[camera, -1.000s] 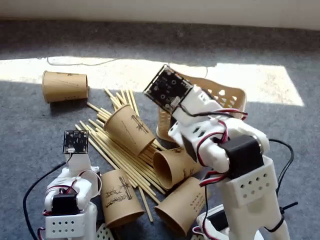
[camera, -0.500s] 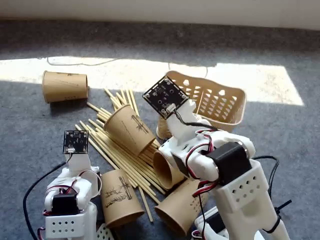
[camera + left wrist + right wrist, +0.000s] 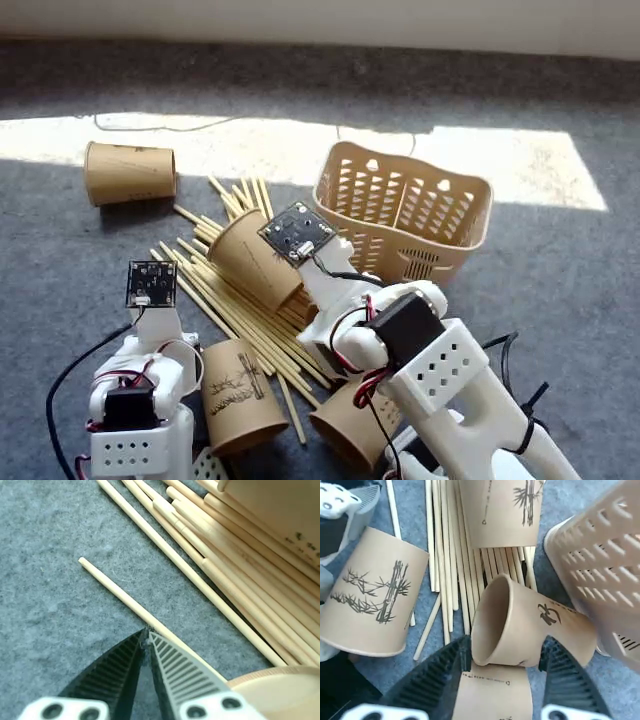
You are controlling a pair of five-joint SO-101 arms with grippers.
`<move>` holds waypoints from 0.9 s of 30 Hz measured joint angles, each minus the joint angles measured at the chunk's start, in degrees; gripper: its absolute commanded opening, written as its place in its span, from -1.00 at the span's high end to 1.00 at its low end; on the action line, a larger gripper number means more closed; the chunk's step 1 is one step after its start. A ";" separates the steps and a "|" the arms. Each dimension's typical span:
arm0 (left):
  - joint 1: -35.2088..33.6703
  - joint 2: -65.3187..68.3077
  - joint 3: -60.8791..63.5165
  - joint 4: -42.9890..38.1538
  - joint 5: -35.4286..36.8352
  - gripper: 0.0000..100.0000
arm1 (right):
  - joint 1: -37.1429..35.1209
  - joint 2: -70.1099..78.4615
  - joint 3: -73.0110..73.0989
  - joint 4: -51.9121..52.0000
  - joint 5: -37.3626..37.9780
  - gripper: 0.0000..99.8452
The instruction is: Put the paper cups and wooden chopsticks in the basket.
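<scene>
Paper cup (image 3: 530,625), on its side: likely light, thin-walled, easily crushed. Your right gripper (image 3: 507,642) is spread astride it; pinch gently across the body. Left gripper (image 3: 148,634), pressed together over one loose chopstick (image 3: 115,587): stiff, slim, apt to roll. Basket (image 3: 400,210) sits at 1 o'clock of the cup. Stray cup (image 3: 128,172) lies far off at 10 o'clock.

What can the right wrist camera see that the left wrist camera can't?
Right wrist view, not the left: the basket, a bamboo cup with its drawing, and the open right pincer around a tipped cup. Left wrist view, not the right: the left pincer up close, its tips shut over a lone chopstick. Both: the chopstick pile, plain cup sides and the grey carpet.
</scene>
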 measured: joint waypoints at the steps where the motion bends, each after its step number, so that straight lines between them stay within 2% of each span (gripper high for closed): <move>1: 0.00 0.00 0.00 0.00 0.00 0.99 | -0.09 0.00 1.23 -1.23 0.00 0.55; 9: 0.00 0.00 0.00 0.00 0.00 0.99 | -0.26 0.00 9.85 -7.65 1.14 0.55; 15: 0.00 0.00 0.00 0.00 0.00 0.99 | 5.71 0.00 14.42 -11.60 6.42 0.55; 19: 0.00 0.00 0.00 0.00 0.00 0.99 | 7.21 0.00 16.79 -13.36 9.67 0.55; 21: 0.00 0.00 0.00 0.00 0.00 0.99 | 7.21 -0.26 16.97 -13.36 11.08 0.62; 25: 0.00 0.00 0.00 0.00 0.00 0.99 | 7.47 -0.53 17.05 -13.71 11.87 0.91; 27: 0.00 0.00 0.00 0.00 0.00 0.99 | 7.74 -0.88 16.97 -13.80 11.96 0.99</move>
